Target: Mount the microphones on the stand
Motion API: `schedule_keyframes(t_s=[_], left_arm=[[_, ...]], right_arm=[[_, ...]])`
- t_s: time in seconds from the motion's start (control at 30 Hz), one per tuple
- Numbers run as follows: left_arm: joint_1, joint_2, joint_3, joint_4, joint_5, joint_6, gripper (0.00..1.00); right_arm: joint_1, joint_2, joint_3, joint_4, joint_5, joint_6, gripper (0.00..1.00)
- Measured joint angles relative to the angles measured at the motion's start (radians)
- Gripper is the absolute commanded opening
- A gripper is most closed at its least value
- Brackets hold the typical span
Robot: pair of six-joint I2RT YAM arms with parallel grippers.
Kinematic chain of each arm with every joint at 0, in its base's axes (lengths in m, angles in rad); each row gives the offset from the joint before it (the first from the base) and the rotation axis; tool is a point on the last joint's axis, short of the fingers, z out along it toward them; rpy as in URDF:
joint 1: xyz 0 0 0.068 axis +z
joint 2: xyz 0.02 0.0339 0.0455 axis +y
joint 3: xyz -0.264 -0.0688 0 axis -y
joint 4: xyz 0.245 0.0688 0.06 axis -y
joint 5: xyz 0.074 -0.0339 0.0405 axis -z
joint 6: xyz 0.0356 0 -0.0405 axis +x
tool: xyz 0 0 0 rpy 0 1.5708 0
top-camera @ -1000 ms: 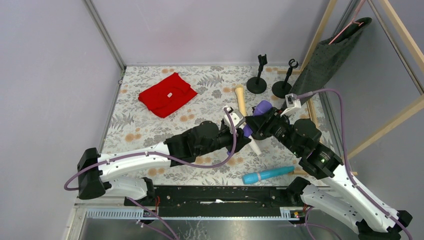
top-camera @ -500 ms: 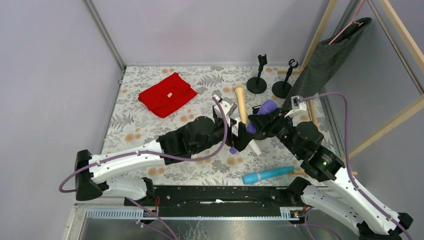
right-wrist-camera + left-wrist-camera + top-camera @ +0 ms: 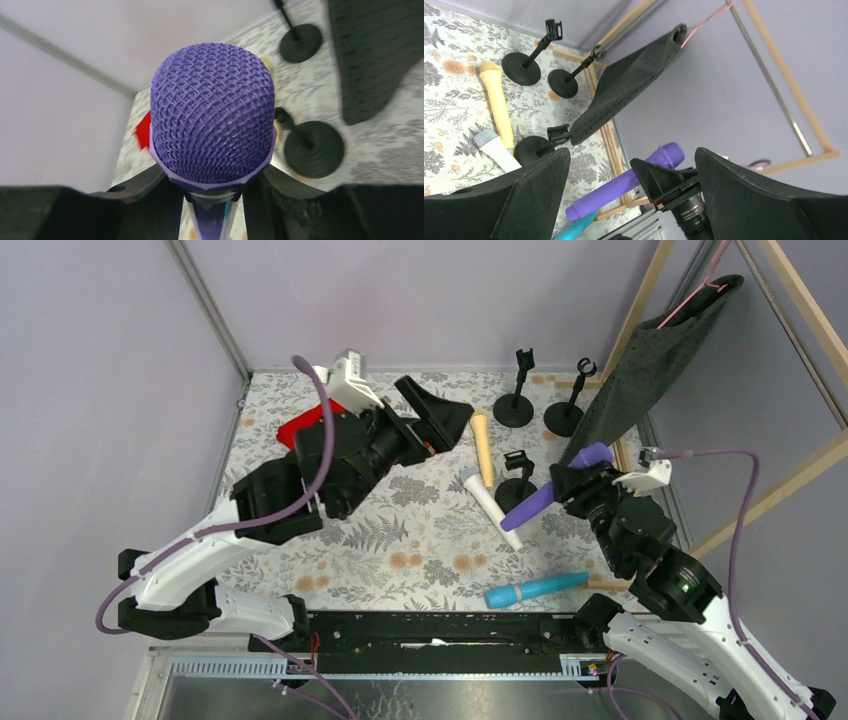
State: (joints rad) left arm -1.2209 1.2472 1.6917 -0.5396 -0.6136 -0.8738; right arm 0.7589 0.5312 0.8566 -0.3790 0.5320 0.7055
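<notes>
My right gripper (image 3: 572,482) is shut on the purple microphone (image 3: 545,495), holding it tilted in the air with its head (image 3: 212,115) up and toward the right. Just left of it stands a black stand (image 3: 518,485). My right gripper (image 3: 215,200) clamps the handle below the head. Raised over the back middle of the table, my left gripper (image 3: 437,423) is open and holds nothing. In its wrist view, the left gripper (image 3: 631,195) frames the purple microphone (image 3: 624,185) from a distance. The white (image 3: 490,508), cream (image 3: 483,445) and light blue (image 3: 535,588) microphones lie on the table.
Two more black stands (image 3: 515,390) (image 3: 570,400) are at the back right. A dark cloth (image 3: 640,360) hangs from a wooden frame (image 3: 790,295) on the right. A red cloth (image 3: 300,430) lies back left, partly behind the left arm.
The left gripper let go of the purple microphone, opened wide and rose away to the back left. The right gripper kept the microphone and carried it right, beside the near stand.
</notes>
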Motion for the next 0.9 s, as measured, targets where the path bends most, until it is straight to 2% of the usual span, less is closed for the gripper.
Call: schedule_keyframes(t_s=[0.1, 0.3, 0.67, 0.9], left_arm=[[0.000, 0.014, 0.089, -0.067, -0.050, -0.047, 0.99], [0.000, 0.046, 0.109, -0.154, -0.080, -0.078, 0.99], [0.000, 0.033, 0.060, -0.166, -0.079, -0.091, 0.99], [0.000, 0.032, 0.060, -0.162, -0.076, -0.105, 0.99]], right_arm=[[0.000, -0.012, 0.017, -0.055, 0.144, -0.006, 0.00], [0.000, -0.008, 0.025, -0.124, 0.317, -0.028, 0.00], [0.000, -0.005, 0.013, -0.135, 0.405, -0.078, 0.00], [0.000, 0.118, 0.022, -0.153, 0.451, -0.111, 0.00]])
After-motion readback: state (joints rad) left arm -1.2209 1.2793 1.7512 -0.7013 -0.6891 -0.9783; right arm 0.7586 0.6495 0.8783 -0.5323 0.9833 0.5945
